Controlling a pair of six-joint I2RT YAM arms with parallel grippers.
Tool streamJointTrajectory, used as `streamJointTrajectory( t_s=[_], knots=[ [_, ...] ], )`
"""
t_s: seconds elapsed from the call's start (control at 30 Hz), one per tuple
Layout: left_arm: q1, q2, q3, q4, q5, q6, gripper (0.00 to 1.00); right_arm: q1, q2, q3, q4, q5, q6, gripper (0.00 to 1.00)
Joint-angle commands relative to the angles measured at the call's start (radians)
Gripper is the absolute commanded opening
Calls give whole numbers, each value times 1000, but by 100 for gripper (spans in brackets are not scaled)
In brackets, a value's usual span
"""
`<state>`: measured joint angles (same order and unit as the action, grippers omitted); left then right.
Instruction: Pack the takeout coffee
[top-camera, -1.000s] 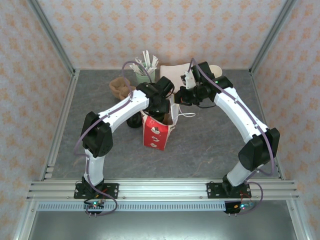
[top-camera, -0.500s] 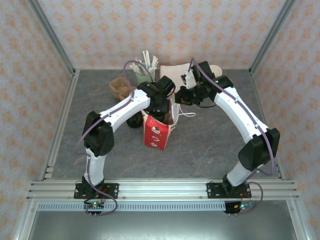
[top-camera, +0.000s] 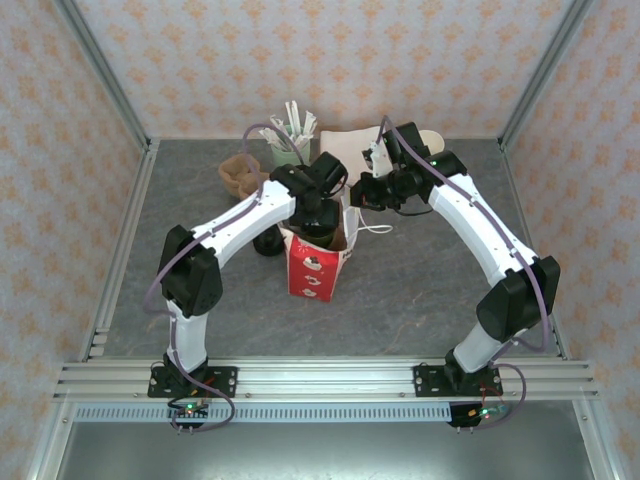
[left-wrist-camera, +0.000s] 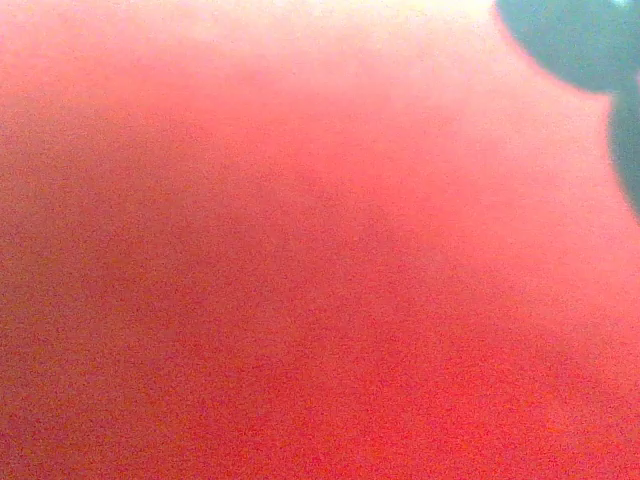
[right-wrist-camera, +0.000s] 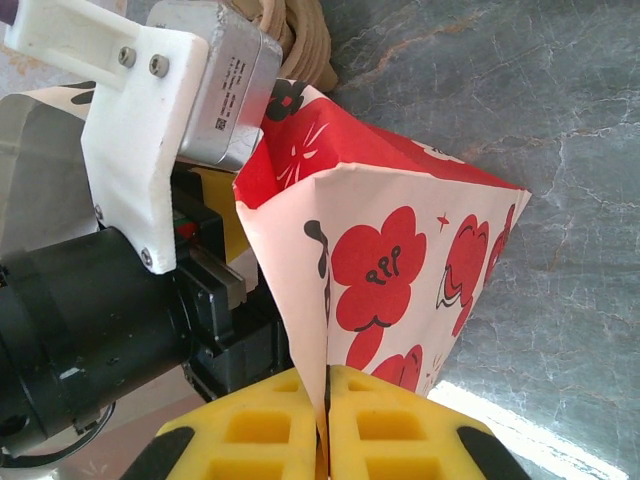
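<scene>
The takeout coffee cannot be located with certainty; a dark round item (top-camera: 268, 243) is noted on the bench (top-camera: 430, 280), just left of the red floral paper bag (top-camera: 310, 270). The left gripper (top-camera: 320, 225) is positioned in the bag's mouth, with its fingers hidden and their state undetermined. The bag's rim is clamped between the yellow fingers (right-wrist-camera: 250, 430) of the right gripper (right-wrist-camera: 325, 405).

Takeout coffee, a small dark paper cup with black lid (left-wrist-camera: 572, 38), was a blurred dark rounded shape, close against the inner wall of a red paper bag (left-wrist-camera: 300, 260), pose unclear
</scene>
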<state>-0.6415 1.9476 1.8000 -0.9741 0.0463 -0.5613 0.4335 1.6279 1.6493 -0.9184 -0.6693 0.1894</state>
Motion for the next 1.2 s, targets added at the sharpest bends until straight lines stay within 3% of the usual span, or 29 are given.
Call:
streamJointTrajectory(
  t_s=[0.0, 0.3, 0.73, 1.17],
  knots=[
    [-2, -69, -4, 0, 33, -28, 51, 6, -8, 13, -5, 20, -10, 10],
    [-1, -118, -14, 24, 23, -43, 50, 9, -58, -48, 19, 10, -84, 10],
    [-10, -205, -59, 50, 23, -1, 50, 13, -214, -160, 201, 33, -190, 5],
    [1, -178, -60, 119, -9, 9, 51, 23, -197, -168, 193, 43, -178, 3]
  ],
)
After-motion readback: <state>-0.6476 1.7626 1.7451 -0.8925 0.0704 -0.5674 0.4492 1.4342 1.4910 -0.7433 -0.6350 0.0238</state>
